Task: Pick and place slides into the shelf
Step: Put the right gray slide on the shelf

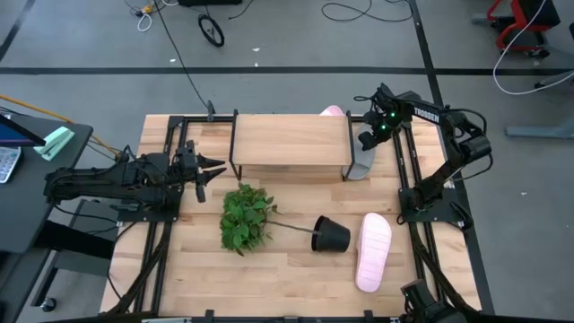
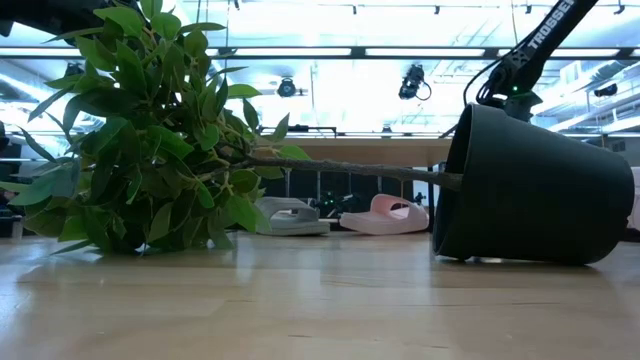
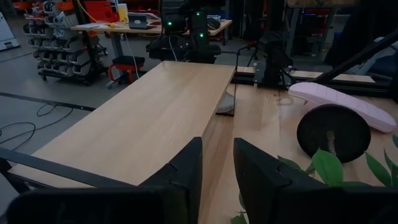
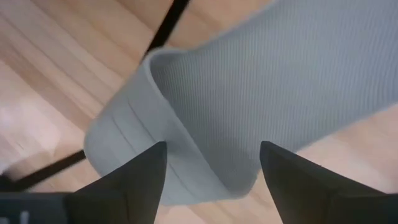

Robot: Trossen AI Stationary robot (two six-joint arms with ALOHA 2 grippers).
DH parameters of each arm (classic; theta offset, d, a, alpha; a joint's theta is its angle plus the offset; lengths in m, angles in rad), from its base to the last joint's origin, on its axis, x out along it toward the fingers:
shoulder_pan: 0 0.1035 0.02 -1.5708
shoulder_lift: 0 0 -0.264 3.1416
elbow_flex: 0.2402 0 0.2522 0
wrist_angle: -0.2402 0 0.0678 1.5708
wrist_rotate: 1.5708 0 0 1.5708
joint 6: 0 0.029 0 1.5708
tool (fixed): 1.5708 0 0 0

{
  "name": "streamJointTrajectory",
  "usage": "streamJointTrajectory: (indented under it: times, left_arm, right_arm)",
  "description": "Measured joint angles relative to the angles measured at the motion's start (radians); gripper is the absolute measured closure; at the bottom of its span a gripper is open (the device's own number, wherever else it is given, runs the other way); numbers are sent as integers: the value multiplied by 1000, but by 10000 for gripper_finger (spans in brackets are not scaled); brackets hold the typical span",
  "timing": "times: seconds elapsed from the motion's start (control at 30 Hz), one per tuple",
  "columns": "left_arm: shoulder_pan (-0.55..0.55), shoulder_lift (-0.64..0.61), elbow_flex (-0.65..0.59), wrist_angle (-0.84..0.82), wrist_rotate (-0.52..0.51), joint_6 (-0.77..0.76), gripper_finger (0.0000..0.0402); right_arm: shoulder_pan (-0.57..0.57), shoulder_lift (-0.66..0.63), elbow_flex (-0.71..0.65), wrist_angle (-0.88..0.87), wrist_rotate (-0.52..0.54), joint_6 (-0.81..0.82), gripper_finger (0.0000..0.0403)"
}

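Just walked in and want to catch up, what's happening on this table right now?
The right pincer hovers open over a grey slide at the shelf's right end, not gripping it. The left pincer waits near the shelf's left end. A grey and a pink slide sit under the shelf. Another pink slide lies out front beside a tipped plant pot.

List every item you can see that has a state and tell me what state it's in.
Plant pot: tipped on its side, plant lying on the table.
Pink slide: upside down, outside the shelf.
Grey slide: at the shelf's right end, partly under it.
Shelf: upright, top bare.
Right gripper: open over the grey slide.
Left gripper: empty, fingers slightly apart.
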Motion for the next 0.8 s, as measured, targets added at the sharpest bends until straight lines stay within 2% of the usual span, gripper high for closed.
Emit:
streamJointTrajectory:
  times: [0.2, 0.4, 0.53, 0.8]
  left_arm:
    - [0, 0, 0, 0, 0, 0, 306]
    - [0, 0, 0, 0, 0, 0, 303]
    - [0, 0, 0, 0, 0, 0, 308]
    - [0, 0, 0, 0, 0, 1, 307]
  right_arm:
    - [0, 0, 0, 2, 0, 7, 146]
    - [0, 0, 0, 2, 0, 7, 179]
    - [2, -1, -3, 2, -2, -10, 225]
    - [3, -1, -8, 4, -2, -38, 362]
